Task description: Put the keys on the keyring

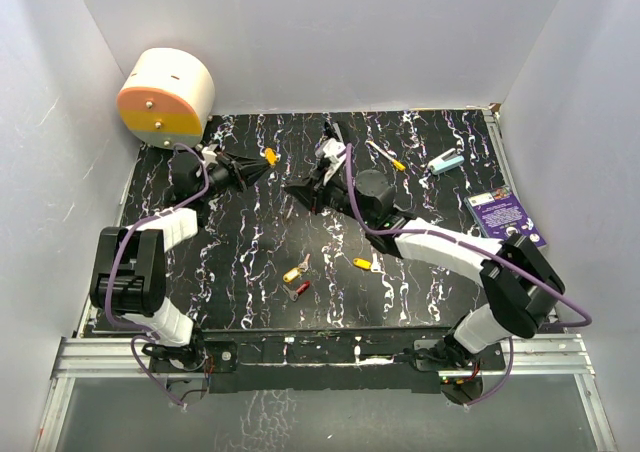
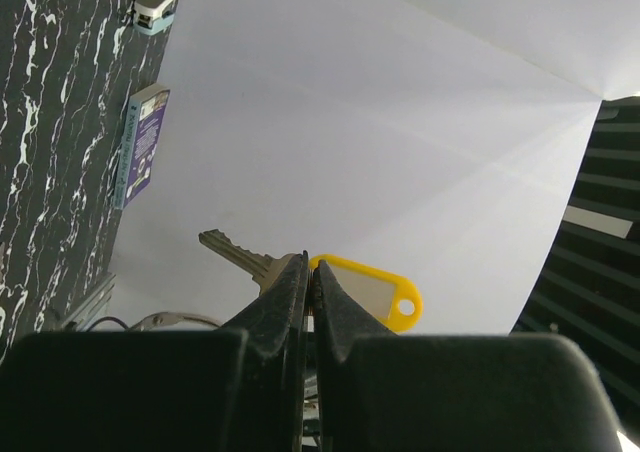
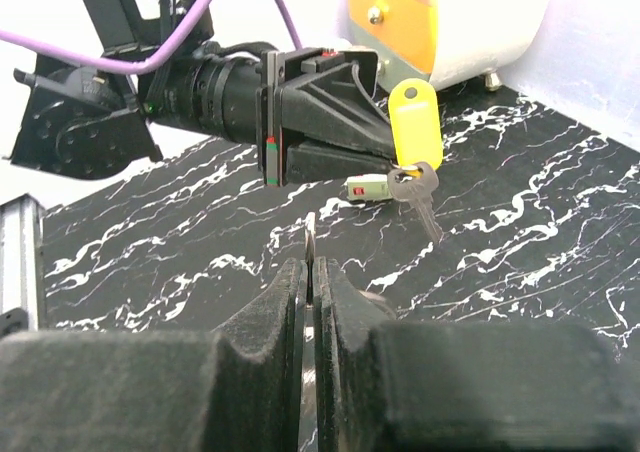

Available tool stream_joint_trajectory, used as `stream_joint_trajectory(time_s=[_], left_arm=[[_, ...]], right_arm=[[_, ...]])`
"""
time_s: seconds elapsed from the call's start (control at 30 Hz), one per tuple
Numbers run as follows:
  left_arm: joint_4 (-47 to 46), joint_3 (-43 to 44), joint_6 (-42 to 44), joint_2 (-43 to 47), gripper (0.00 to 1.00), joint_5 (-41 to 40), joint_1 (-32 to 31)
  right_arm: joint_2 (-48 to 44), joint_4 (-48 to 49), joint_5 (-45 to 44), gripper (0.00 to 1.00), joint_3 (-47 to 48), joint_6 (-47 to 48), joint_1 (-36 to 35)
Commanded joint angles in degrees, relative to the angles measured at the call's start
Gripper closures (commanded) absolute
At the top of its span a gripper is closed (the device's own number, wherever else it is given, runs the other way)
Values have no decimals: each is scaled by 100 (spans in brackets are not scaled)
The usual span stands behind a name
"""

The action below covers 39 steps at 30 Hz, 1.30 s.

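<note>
Keys first: one small silver metal key with a yellow plastic tag (image 2: 362, 294) is off the table, pinched in the closed left gripper (image 2: 311, 267), with its blade hanging free below the tag. Facing it, a little apart, the right gripper (image 3: 312, 267) is clamped on a thin silver metal ring (image 3: 310, 234), seen only edge-on above its fingertips. I take this to be the keyring.

Three more keys lie on the black marbled tabletop (image 1: 240, 272), nearer the arm bases: a yellow-headed key (image 1: 293, 272) just beside a red-headed key (image 1: 303, 287), and a second yellow-headed key (image 1: 362, 263) off to their right.

The step in hand looks like threading the first key. Next, the hole in the key's head must meet the ring's split end — a matter of fine alignment. Whether the ring is pried open cannot be told.
</note>
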State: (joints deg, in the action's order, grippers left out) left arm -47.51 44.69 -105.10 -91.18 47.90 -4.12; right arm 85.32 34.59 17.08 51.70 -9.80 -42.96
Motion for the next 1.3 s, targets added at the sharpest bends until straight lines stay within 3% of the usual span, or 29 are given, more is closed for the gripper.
stream_joint_trajectory(time_s=[0.0,0.47,1.27], left_arm=[[-440,-71,-223,386,100,-99,-19],[-317,-133,-183,461,100,-46,-27],[-164,-105,-66,482,100,-13,-121]], right_arm=[[187,816,-821,92,447,269,-267],[879,1441,-1772,92,761,342,-345],[1400,1474,-1700,92,1234,298,-344]])
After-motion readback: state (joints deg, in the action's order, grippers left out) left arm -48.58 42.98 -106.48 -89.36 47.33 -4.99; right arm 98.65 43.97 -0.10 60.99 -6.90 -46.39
